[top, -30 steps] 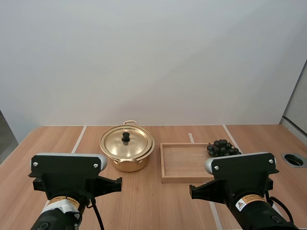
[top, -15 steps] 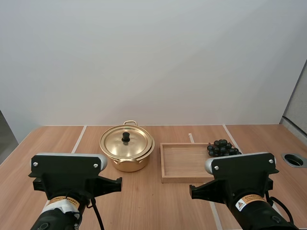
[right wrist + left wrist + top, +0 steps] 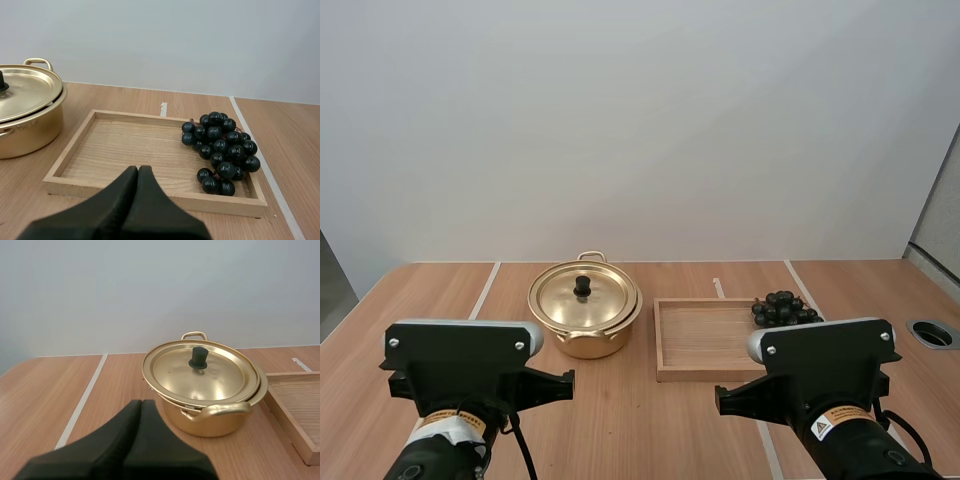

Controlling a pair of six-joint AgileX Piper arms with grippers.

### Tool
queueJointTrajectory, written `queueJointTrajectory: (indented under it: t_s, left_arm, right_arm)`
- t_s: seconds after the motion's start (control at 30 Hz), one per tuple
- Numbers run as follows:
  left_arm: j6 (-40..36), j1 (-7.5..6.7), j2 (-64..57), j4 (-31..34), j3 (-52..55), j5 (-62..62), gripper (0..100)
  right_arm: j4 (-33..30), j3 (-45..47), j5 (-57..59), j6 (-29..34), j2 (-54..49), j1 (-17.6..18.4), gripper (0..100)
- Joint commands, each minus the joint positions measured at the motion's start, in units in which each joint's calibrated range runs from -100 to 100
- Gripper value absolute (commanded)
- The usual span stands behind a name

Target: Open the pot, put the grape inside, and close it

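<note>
Presently no step is seen to be begun: the lid [image 3: 582,300] is seated on the pot [image 3: 588,345], apparently a little off-centre on the rim, and the grapes [image 3: 783,308] lie inside the tray [image 3: 705,374] at its right end, the pot standing just beside the tray's left end on the table [image 3: 640,425]. The left gripper [image 3: 140,404] is held short of the pot and aimed at it, fingers pressed together into one dark wedge with nothing between them. The right gripper [image 3: 137,170] is likewise pressed together on nothing, short of the tray's near rim and well apart from the grapes. The step in hand is judged to be lid removal, best done by the left arm. The fingers should be spread before any descent, centred over the black knob [image 3: 198,357], and closed on its narrow waist rather than its cap. The lift should be taken straight up (the pot looks thin and light, and a skewed pull could drag it toward the tray). The lid is best set down knob-up on bare table left of the pot, clear of the path from tray to pot, so that it can be grasped again for closing. The bunch should then be pinched high and centrally, so that no grapes are squeezed off.
</note>
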Motion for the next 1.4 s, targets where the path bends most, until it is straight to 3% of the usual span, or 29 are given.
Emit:
queueJointTrajectory:
  t_s: [0.0,0.7,0.9,1.13,1.37]
  left_arm:
    - [-0.1,0.02,-0.3,-0.7,0.0,-0.7,0]
    - [-0.1,0.02,-0.3,-0.7,0.0,-0.7,0]
    - [-0.1,0.02,-0.3,-0.9,-0.6,-8.1,0]
    - [-0.1,0.02,-0.3,-1.4,-10.4,-6.2,0]
    - [-0.1,0.02,1.9,-1.4,-20.9,-1.4,0]
  right_arm:
    - [0.1,0.0,0.2,0.1,-0.3,0.0,0]
    - [0.6,0.0,0.0,0.1,-0.3,0.0,0]
    - [-0.3,-0.1,-4.2,0.1,-0.3,0.0,0]
    - [0.5,-11.8,-2.7,0.1,1.9,0.0,0]
    - [1.0,-27.6,8.9,0.1,11.4,0.0,0]
